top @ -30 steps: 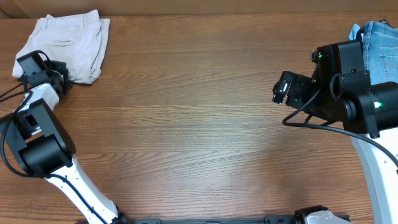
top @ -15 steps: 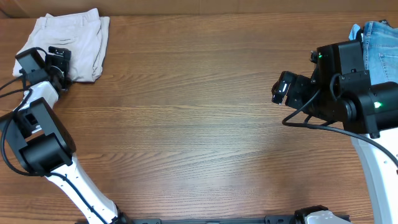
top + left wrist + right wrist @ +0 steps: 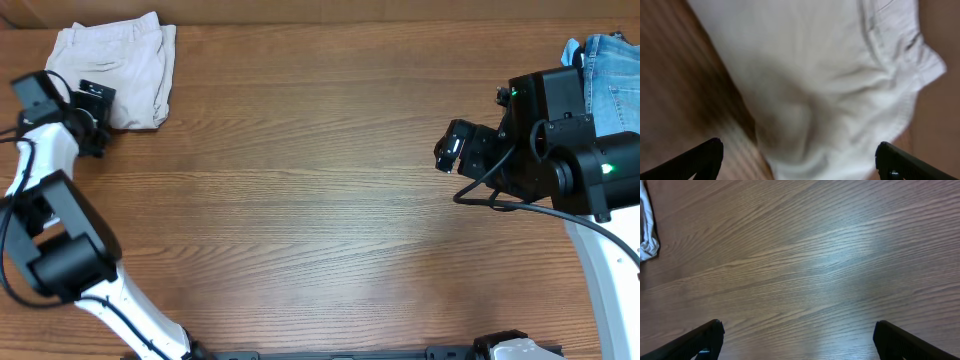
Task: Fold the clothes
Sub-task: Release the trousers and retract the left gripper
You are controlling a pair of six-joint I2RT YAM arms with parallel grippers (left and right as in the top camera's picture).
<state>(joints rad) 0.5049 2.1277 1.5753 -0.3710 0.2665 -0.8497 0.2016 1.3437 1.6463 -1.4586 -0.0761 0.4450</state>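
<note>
Spread wide, the right gripper [image 3: 448,146] hovers over the brown wooden counter [image 3: 300,200], well right of the crumpled cream cotton shorts [image 3: 120,60]. The left gripper [image 3: 96,98], equally wide, hangs over the shorts' near edge.

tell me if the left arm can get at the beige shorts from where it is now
Probably yes: the left pincer is open right at the near edge of the shorts, with nothing between them.
</note>
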